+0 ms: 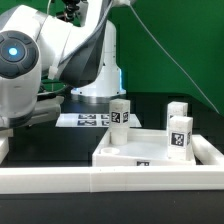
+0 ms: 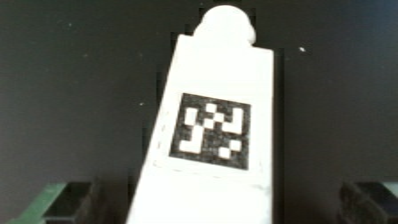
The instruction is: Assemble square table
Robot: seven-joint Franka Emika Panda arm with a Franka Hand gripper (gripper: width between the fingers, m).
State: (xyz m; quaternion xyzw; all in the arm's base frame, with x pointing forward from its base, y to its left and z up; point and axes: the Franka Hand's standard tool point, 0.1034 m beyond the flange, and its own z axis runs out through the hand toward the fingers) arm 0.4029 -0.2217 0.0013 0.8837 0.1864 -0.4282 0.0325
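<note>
Three of the square table's legs already stand in the tabletop's corners here, only one leg still loose as far as I can tell. The tabletop slab (image 1: 150, 150) lies flat on the black work surface (image 1: 50, 140), pushed up near the long white rail (image 1: 110, 180) at the front edge, toward the exterior view's right. Three legs show in the exterior view: one (image 1: 120, 115) standing upright just inside the slab's far edge, another (image 1: 177, 112) upright further toward the exterior view's right, and a third (image 1: 181, 138) upright in front of that one, at the slab's corner on that side.

The wrist view is where it gets interesting. One leg (image 2: 217, 130) fills the middle of it, tag face toward the camera, with its rounded tip pointing away from the gripper (image 2: 217, 200). Its long axis runs straight out from between the fingers (image 2: 71, 200), maybe tilted a touch. This is a fourth leg, none of those three.

Jaws are wide open, one finger on each side of the leg's near end, gripping nothing. So my guess is the next move is simply to close across the leg's narrow width, since the leg is already centred between them.
</note>
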